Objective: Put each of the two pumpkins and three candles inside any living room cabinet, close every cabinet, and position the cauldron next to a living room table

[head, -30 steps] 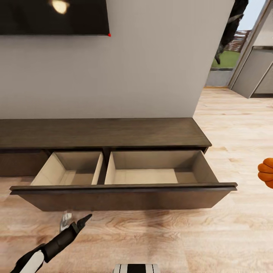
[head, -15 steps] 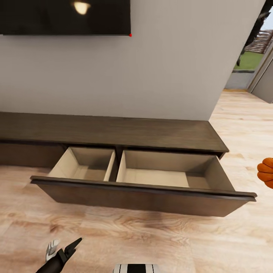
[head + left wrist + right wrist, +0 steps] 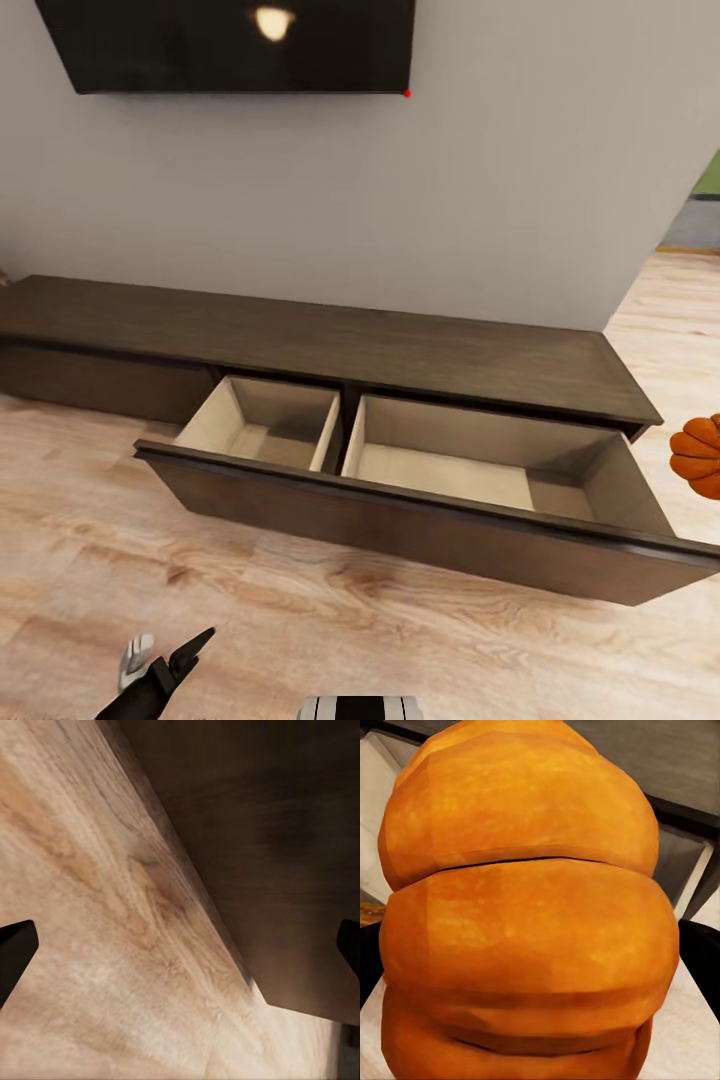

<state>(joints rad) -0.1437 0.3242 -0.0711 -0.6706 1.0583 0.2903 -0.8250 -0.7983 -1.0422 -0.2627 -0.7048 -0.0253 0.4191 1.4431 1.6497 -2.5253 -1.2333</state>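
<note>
The cabinet (image 3: 330, 345), a long low dark brown unit, stands against the grey wall with one wide drawer (image 3: 400, 520) pulled out. Its two pale beige compartments look bare inside. An orange ribbed pumpkin (image 3: 700, 455) hangs at the head view's right edge, just off the drawer's right end. Close up, this pumpkin (image 3: 525, 915) sits between the dark fingers (image 3: 701, 960) of my right gripper (image 3: 532, 960), which is shut on it. My left gripper (image 3: 165, 652) is low over the floor in front of the drawer, open, with nothing between its fingertips (image 3: 15, 949).
A black TV (image 3: 230, 45) hangs on the wall above the cabinet. Light wooden floor (image 3: 120, 560) spreads in front of the unit. The pulled-out drawer front (image 3: 285, 855) juts into the floor space. A doorway to the outside (image 3: 700, 200) opens at the far right.
The whole head view has swung, so the cabinet now sits further right and skewed. My left arm dropped lower in the picture. The pumpkin stays at the right edge.
</note>
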